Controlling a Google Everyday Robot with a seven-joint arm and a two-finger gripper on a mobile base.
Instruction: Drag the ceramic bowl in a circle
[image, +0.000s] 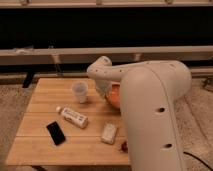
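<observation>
Camera view: arm reaches over the bowl (114, 96)
Gripper (106, 90) sits at the bowl's left rim, grip undeterminable; circle progress unclear, bowl right of the cup (80, 91).

Bulky, smooth off-white arm (150, 107) with rounded shells, a domed elbow joint, two small dark holes down the side; gripper (111, 93) hidden behind the wrist, over the table's right side.

The ceramic bowl (114, 96), orange-red and glossy, sits on the worktop (45, 95) just right of the cup (80, 91), mostly hidden behind the arm. The pincer (106, 90) is at the bowl's left edge.
</observation>
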